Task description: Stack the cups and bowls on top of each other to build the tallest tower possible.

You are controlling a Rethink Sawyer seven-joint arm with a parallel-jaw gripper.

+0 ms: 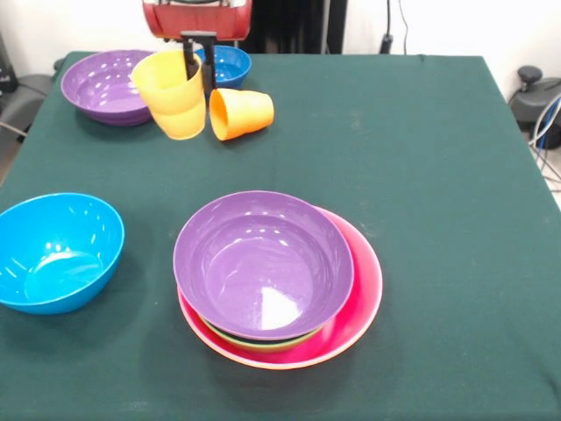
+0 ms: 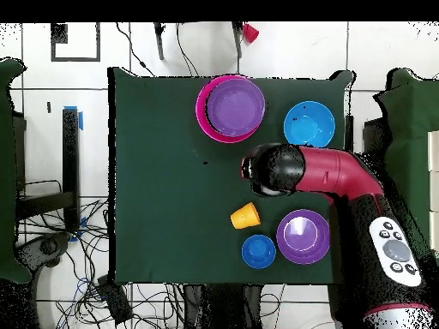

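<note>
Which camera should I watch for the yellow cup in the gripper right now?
The front view. There the yellow cup hangs tilted from the gripper, one finger inside its rim, beside the orange cup lying on its side. In the overhead view the arm hides the yellow cup completely.

Tilted yellow cup (image 1: pixel 172 93) aloft in claw (image 1: pixel 198 63), orange cup (image 1: pixel 240 113) toppled beside small blue bowl.

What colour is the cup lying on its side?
Orange, clearest in the front view.
</note>
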